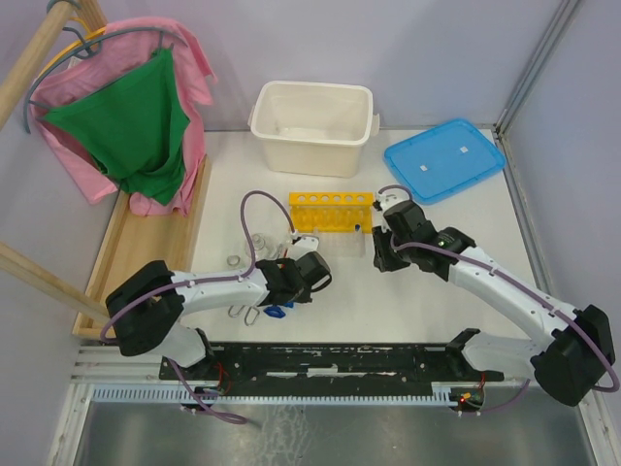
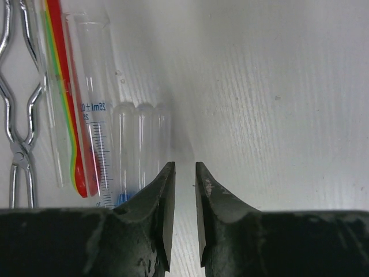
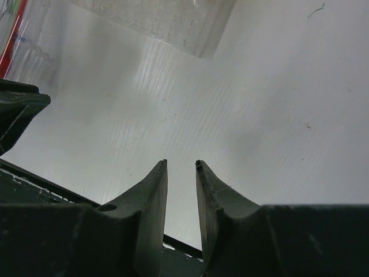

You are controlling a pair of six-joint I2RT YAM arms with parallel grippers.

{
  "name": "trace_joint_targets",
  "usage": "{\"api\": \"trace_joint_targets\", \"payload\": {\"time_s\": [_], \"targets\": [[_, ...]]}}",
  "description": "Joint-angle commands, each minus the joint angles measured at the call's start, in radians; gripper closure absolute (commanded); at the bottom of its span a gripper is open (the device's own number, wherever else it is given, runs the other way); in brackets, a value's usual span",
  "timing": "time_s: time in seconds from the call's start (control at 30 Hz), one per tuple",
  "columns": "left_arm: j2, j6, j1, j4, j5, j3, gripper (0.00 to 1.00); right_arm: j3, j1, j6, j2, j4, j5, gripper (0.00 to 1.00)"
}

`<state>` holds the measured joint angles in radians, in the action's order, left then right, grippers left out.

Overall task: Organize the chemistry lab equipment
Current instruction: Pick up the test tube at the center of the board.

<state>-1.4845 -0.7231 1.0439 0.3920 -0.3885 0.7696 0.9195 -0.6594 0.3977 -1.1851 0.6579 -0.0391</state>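
Note:
The yellow test-tube rack (image 1: 330, 212) stands at mid-table with its holes empty. Two small glass flasks (image 1: 258, 243) sit to its left. My left gripper (image 1: 283, 295) is low over the table, jaws nearly together with nothing between them (image 2: 183, 164). Just left of its fingers lie small clear tubes (image 2: 139, 147) with a blue cap (image 2: 123, 198), a graduated tube (image 2: 95, 109), a thin red rod (image 2: 64, 86) and metal tongs (image 2: 17, 115). My right gripper (image 1: 381, 257) hovers in front of the rack's right end, jaws nearly together and empty (image 3: 181, 163).
The large white tub (image 1: 312, 126) stands behind the rack. The flat blue lid (image 1: 444, 158) lies at the back right. A wooden frame with pink and green cloth (image 1: 126, 126) stands at the left. A clear plastic piece (image 3: 161, 23) lies ahead of my right gripper.

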Motion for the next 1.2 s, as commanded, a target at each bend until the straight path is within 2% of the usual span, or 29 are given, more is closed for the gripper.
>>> {"api": "trace_joint_targets", "payload": {"time_s": [0.0, 0.67, 1.17], "targets": [[0.021, 0.026, 0.008, 0.024, -0.097, 0.053, 0.72, -0.025, -0.005, 0.011, 0.060, -0.027, -0.032, 0.66], [-0.005, 0.024, 0.012, 0.038, -0.132, 0.059, 0.72, -0.038, -0.007, 0.002, 0.064, -0.044, -0.015, 0.66], [-0.043, 0.006, 0.012, -0.028, -0.104, 0.033, 0.72, -0.062, -0.007, -0.003, 0.080, -0.048, -0.024, 0.67]]}}
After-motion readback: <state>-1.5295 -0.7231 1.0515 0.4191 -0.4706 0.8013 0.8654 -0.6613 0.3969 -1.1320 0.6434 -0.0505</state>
